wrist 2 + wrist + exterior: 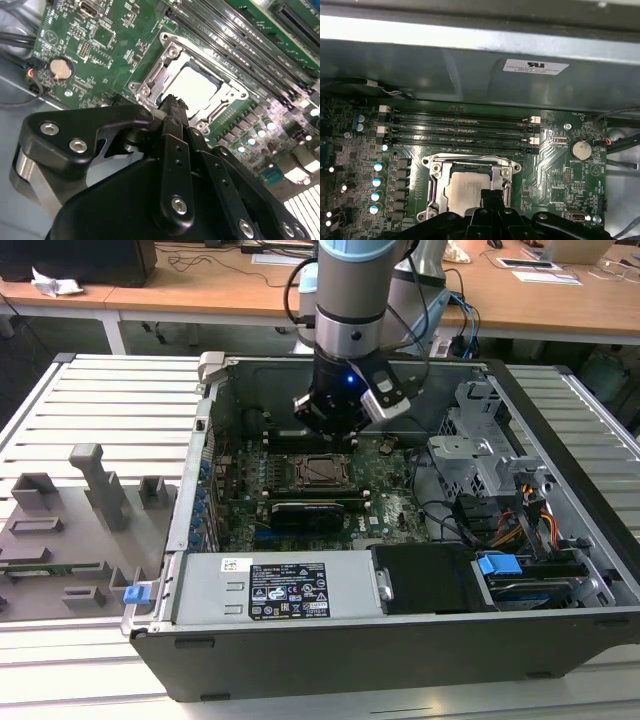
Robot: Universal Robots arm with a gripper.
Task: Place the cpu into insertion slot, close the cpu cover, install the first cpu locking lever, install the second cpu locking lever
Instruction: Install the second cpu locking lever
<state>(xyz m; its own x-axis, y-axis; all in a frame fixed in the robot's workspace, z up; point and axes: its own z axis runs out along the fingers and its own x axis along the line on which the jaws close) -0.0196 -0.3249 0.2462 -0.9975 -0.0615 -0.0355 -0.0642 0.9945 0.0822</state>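
The cpu (197, 87) (462, 192) (322, 470), a pale square chip, lies flat inside the insertion slot (166, 39) on the green motherboard. The cpu cover (232, 93) (433, 180), a silvery frame with a central window, lies down around the chip. My gripper (172, 102) (492, 197) (335, 432) hangs just above the socket's edge. Its black fingers are shut together with nothing between them. In both wrist views the fingertips overlap one edge of the chip and hide part of the socket rim.
Long black memory slots (460, 130) run beside the socket, and a coin battery (60, 67) (579, 149) sits nearby. A black expansion card (315, 510), a power supply (280, 590), a drive cage (480, 440) and cables crowd the case. A grey fixture tray (70, 520) lies at the exterior view's left.
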